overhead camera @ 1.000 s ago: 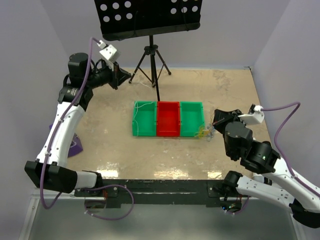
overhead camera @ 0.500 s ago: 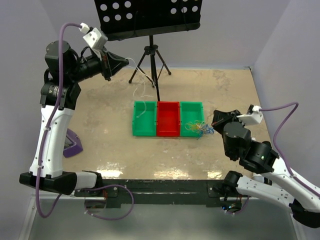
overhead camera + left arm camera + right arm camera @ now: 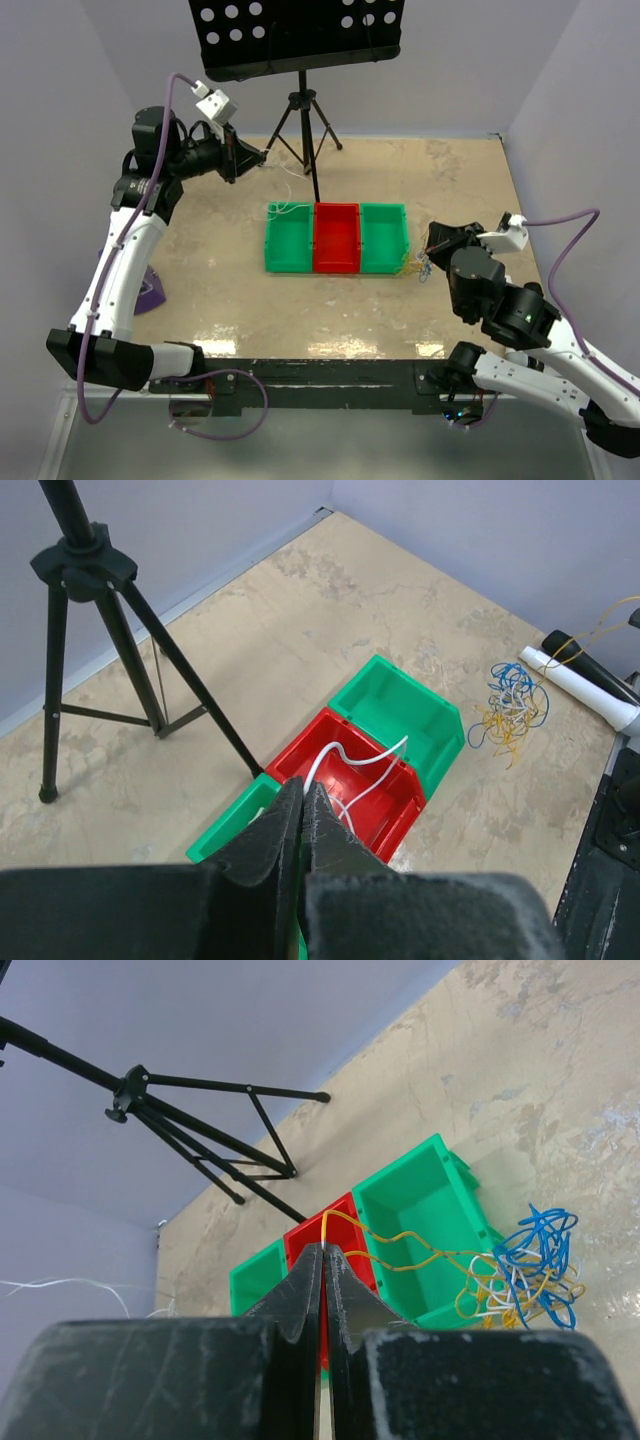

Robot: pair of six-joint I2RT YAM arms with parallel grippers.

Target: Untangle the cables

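Observation:
The cables form a small clump of blue, yellow and white strands (image 3: 414, 266) hanging in the air by the front right corner of the right green bin (image 3: 384, 240); the clump (image 3: 510, 706) also shows in the left wrist view. My left gripper (image 3: 246, 158) hangs high at the back left, shut on a white cable (image 3: 375, 762) that trails down toward the bins. My right gripper (image 3: 432, 246) sits just right of the clump, shut on a yellow cable (image 3: 386, 1237) that runs back into the clump (image 3: 530, 1270).
Three bins stand in a row mid-table: left green bin (image 3: 290, 245), red bin (image 3: 336, 240) and the right green one. A black music stand's tripod (image 3: 305, 120) stands behind them. A purple object (image 3: 150, 290) lies at the left edge.
My left gripper swung up and back with the white cable, then came back down. The clump was drawn over the right green bin's front and now hangs in the air right of the bin.

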